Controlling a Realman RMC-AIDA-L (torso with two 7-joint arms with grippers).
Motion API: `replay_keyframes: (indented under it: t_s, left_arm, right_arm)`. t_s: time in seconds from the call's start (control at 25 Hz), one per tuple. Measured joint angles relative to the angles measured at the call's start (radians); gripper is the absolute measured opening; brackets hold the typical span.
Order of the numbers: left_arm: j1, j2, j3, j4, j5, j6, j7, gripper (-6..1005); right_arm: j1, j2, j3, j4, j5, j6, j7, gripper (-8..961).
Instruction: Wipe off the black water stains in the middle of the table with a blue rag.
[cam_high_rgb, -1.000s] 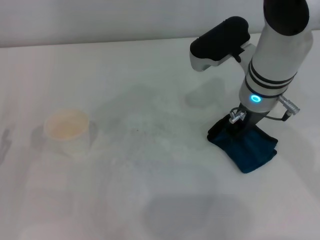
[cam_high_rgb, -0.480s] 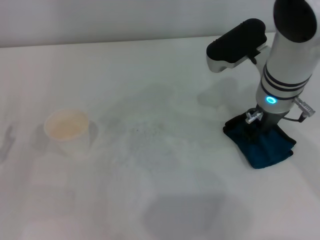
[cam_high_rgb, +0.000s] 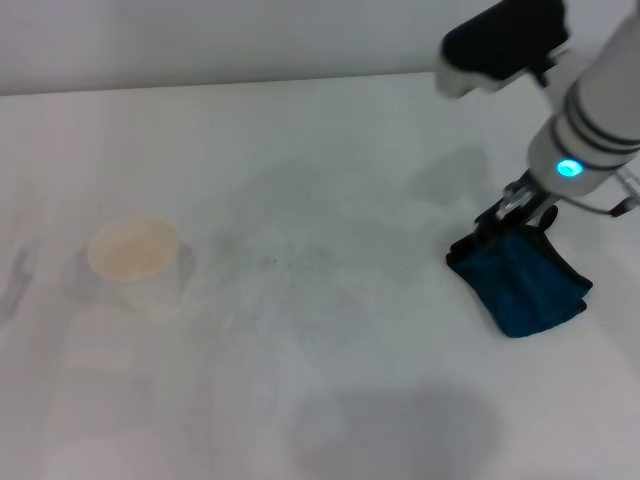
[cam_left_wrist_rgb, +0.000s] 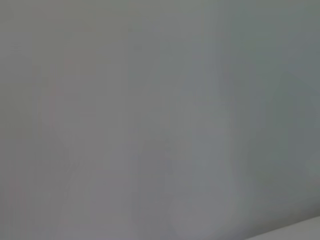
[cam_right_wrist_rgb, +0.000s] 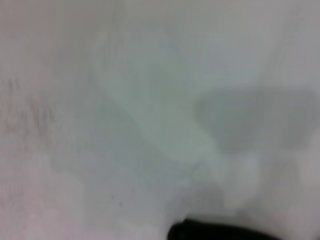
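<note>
The blue rag (cam_high_rgb: 522, 282) lies crumpled on the white table (cam_high_rgb: 320, 400) at the right side. My right gripper (cam_high_rgb: 515, 218) hangs just over the rag's far edge, with the arm leaning away up and to the right. I cannot see whether it touches the cloth. No dark blot shows on the table; the middle has only a faint grey smear (cam_high_rgb: 280, 265) with tiny specks. The right wrist view shows bare tabletop (cam_right_wrist_rgb: 150, 100) with a shadow and a dark shape at the picture's edge. The left gripper is out of view; its wrist view shows only a plain grey surface.
A white cup (cam_high_rgb: 133, 256) stands on the left part of the table. The table's far edge (cam_high_rgb: 250, 85) meets a pale wall behind.
The right arm first slid the rag to the right, then rose and swung up and right. The rag has stayed where it lay half a second ago.
</note>
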Motion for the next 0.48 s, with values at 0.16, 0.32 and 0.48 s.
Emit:
replay_keyframes:
  t_s: [0.16,0.32,0.48]
  left_arm:
    - [0.002,0.001,-0.001,-0.001,0.000,0.000,-0.001,861]
    - [0.005,0.001,-0.001,-0.001,0.000,0.006,-0.001,861]
    - [0.010,-0.001,-0.002,-0.001,-0.015,0.013,0.002,861]
  right_arm:
    - [-0.052,0.001,0.095,-0.038,0.012,-0.061,-0.100,411]
    - [-0.102,0.001,0.207,-0.017,0.058,-0.144,-0.233,413]
    - [-0.139,-0.001,0.353,0.039,0.191,-0.234,-0.412,414]
